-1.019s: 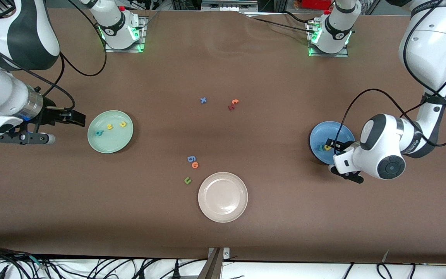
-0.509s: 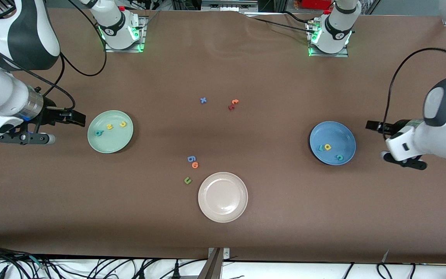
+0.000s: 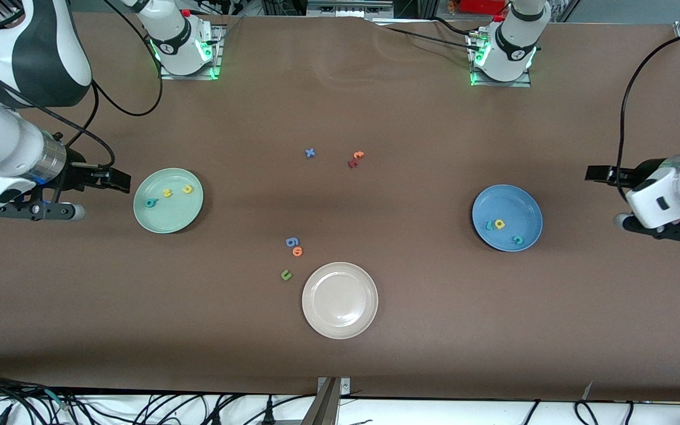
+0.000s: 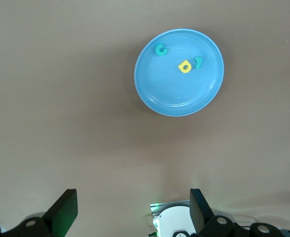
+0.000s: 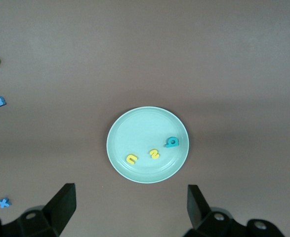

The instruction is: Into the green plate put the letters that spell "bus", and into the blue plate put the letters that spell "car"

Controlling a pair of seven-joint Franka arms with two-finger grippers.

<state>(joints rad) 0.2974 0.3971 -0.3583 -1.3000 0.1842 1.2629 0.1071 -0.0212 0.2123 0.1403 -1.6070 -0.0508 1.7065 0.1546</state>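
We see the teal "b" (image 3: 150,203), yellow "s" (image 3: 167,193) and yellow "u" (image 3: 187,189) lying in the green plate (image 3: 182,220), near the table's edge at the right arm's end. The teal "c" (image 3: 517,239), yellow "a" (image 3: 499,224) and teal "r" (image 3: 490,225) lie in the blue plate (image 3: 517,200), toward the left arm's end. Our left gripper (image 3: 591,173) hangs over bare table beside the blue plate, jaws spread and empty. Our right gripper (image 3: 123,181) hangs beside the green plate, jaws spread too. A beige plate (image 3: 340,328) sits mid-table, nearer the front edge, with a green "u" (image 3: 285,274) just beside it.

brown table (image 3: 422,330), three plates, scattered letters
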